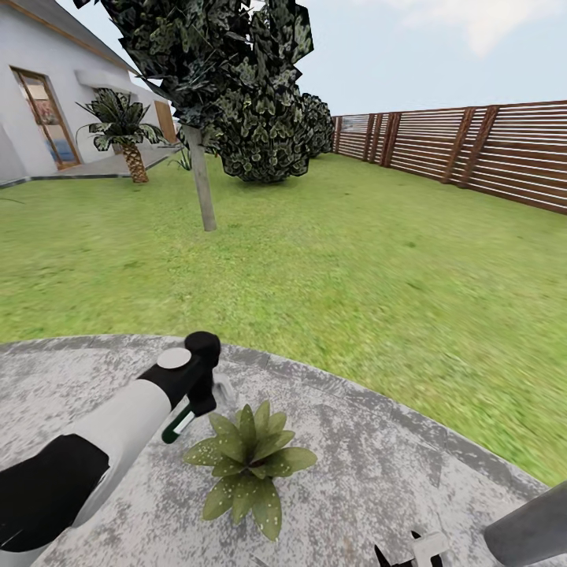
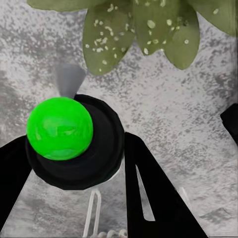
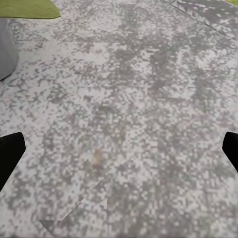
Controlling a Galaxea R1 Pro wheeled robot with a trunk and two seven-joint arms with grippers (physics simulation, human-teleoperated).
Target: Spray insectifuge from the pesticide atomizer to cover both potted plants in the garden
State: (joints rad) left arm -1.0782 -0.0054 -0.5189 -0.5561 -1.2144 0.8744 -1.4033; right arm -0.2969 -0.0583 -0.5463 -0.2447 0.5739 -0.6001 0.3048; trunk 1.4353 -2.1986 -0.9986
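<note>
Left hand (image 2: 74, 163) grips atomizer (image 2: 69, 139) (green-capped) beside potted plant (image 1: 248, 457).

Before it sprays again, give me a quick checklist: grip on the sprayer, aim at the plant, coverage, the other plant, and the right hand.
1. Sprayer held in left gripper: ok, fingers on both sides of it.
2. Nozzle aimed at the potted plant: ok, grey mist leaves it towards the leaves.
3. Leaves covered: cannot tell; white specks show on them, full cover unclear.
4. Second potted plant located: cannot tell.
5. Right gripper free: ok, open over the grey paving.
</note>
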